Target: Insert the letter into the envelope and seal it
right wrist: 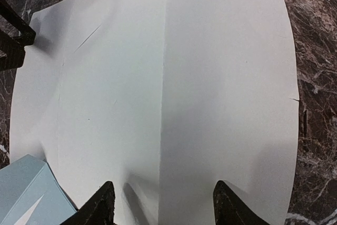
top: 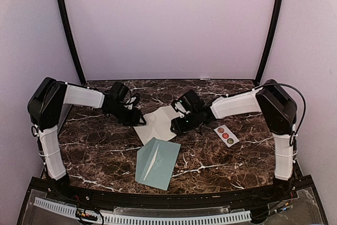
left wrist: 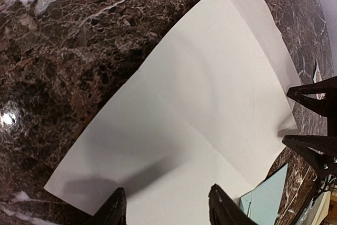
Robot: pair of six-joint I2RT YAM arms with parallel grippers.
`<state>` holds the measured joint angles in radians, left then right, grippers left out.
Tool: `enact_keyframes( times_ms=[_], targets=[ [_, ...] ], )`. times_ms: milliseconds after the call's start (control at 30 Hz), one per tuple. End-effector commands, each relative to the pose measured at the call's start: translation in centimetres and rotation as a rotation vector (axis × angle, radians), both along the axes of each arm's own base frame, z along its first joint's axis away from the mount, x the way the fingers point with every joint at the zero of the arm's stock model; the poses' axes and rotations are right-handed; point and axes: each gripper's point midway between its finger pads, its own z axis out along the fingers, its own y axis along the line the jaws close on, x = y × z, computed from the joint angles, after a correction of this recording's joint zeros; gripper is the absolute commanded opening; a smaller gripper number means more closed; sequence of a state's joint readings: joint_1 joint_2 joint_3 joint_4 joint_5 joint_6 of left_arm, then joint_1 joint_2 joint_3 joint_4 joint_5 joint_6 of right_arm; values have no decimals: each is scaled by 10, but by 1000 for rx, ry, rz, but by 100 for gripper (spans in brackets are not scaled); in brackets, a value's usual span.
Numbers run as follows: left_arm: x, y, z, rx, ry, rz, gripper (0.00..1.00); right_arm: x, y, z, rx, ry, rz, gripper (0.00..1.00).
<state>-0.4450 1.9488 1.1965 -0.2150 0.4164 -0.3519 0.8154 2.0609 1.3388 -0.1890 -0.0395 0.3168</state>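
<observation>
The letter (top: 157, 124) is a white sheet with a centre crease, lying unfolded on the marble table between my two grippers. In the left wrist view the letter (left wrist: 200, 104) fills the middle, and my left gripper (left wrist: 167, 205) stands open over its near edge, nothing between the fingers. My right gripper (right wrist: 166, 205) is also open, its tips straddling the crease of the letter (right wrist: 168, 77) at the opposite edge. The pale teal envelope (top: 157, 163) lies flat just in front of the letter, one corner over the sheet's near edge (right wrist: 23, 193).
A small white strip of round stickers (top: 227, 135) lies to the right of the right gripper. The dark marble table (top: 95, 151) ends at a black rail in front. Both arms reach inward from the sides.
</observation>
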Motion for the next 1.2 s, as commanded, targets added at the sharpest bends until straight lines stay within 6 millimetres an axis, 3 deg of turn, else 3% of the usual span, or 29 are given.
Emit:
enact_keyframes(
  times_ms=[0,333,733,967,1133,1167],
  targets=[
    [-21,8,-27,45,115,2,53,-5,8,-3,-29,-12,19,57],
    [-22,8,-28,41,119,2,53,-15,8,-16,-72,-13,6,40],
    [-19,5,-17,23,87,-2,54,-8,16,20,24,-55,-36,3],
    [1,15,30,47,-103,31,66,-5,14,51,68,-102,-67,0],
    [16,32,102,66,-374,73,76,-4,12,91,110,-157,-54,0],
    [14,34,107,64,-397,73,79,-4,12,98,114,-164,-49,0]
  ],
)
